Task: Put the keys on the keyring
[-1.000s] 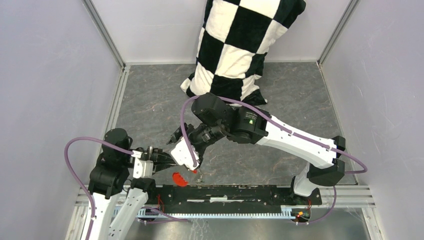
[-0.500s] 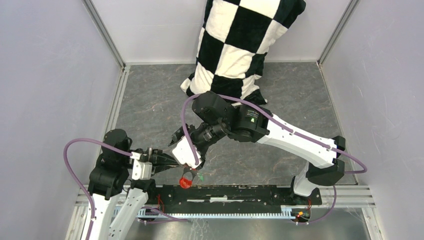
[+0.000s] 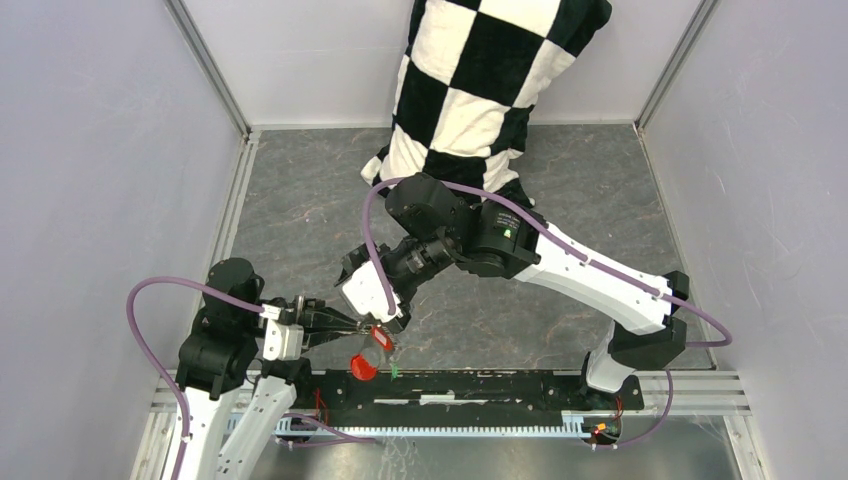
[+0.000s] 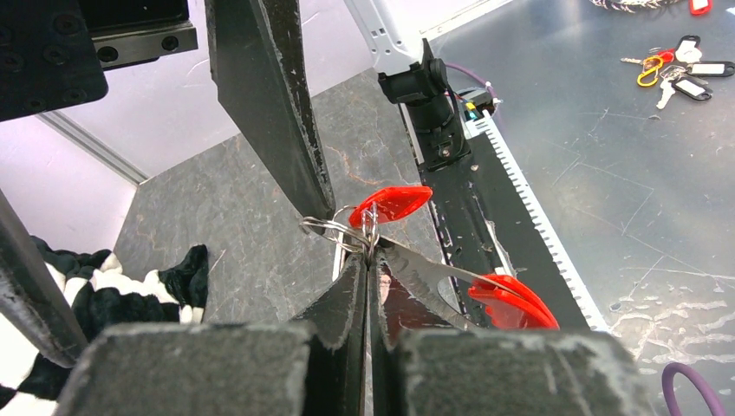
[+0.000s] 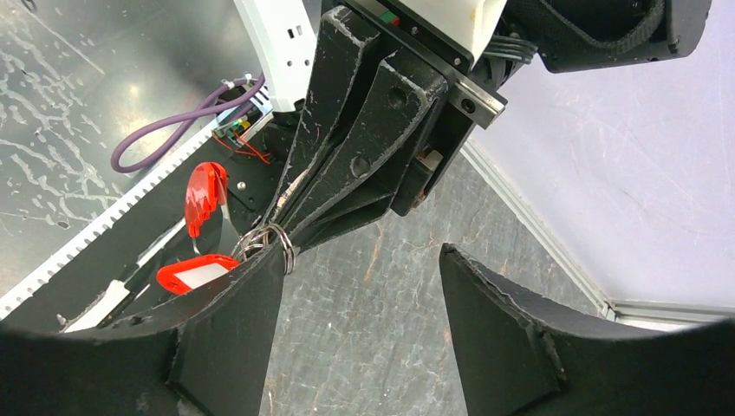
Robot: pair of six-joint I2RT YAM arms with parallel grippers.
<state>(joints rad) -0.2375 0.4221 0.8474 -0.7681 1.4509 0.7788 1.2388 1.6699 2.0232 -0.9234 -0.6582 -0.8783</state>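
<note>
Keyring [image 4: 340, 229] in left pincer [image 4: 367, 264], pillow [image 3: 470, 100] beyond

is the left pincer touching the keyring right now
Touching. The left wrist view shows the left pincer closed tight on the keyring, with its silver wire pinched right between the tips.

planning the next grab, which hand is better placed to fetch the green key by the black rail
Right. The right hand is open and holds nothing, close to the green key. The left hand is shut on the keyring, so it is occupied holding it.
</note>
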